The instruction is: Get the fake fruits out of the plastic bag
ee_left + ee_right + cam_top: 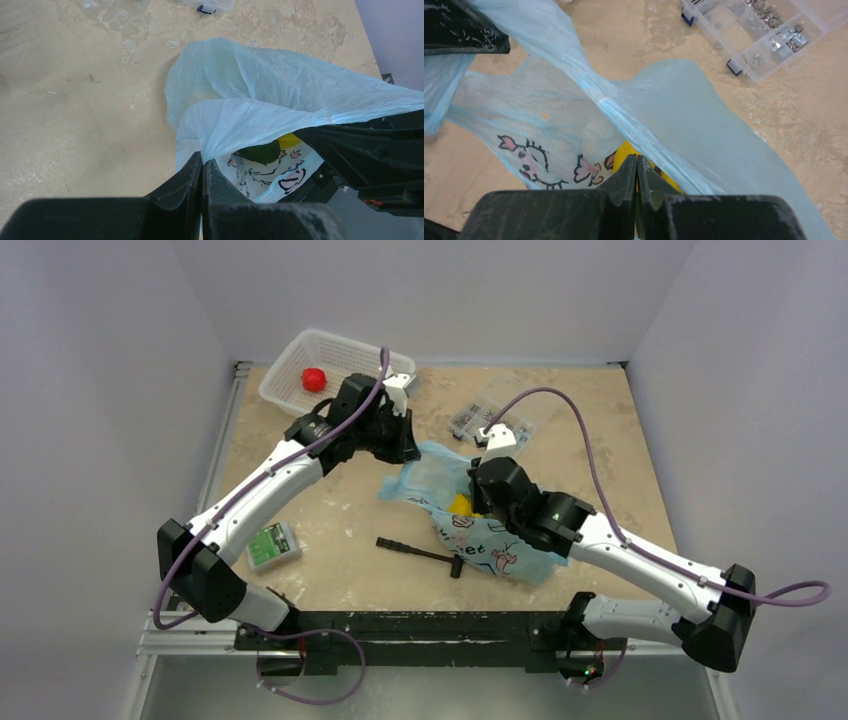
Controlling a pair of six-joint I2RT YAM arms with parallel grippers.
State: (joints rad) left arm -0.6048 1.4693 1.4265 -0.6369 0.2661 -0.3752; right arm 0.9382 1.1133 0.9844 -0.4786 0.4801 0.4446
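Top external view: plastic bag (500,550) lay mid-counter (340,530), between arms. Yellow fruit (460,503) and green fruit (260,151) inside; red fruit (314,379) in far-left basket (290,365). Left fingers (187,185) clenched on bag rim, holding mouth up. Right fingers (624,180) clenched at yellow fruit, apparently gripping nothing. Fruit likely light, hard, slick: grip across middle. Film flimsy.

Left arm (270,475): stretched from the near edge toward the middle of the table (330,530); wrist tipped down
Left gripper (202,167): fingers pressed together; pinching the plastic bag (260,85) at its rim
Right arm (640,560): elbow high; angling in toward centre
Right gripper (637,164): fingers closed tight; tips touching
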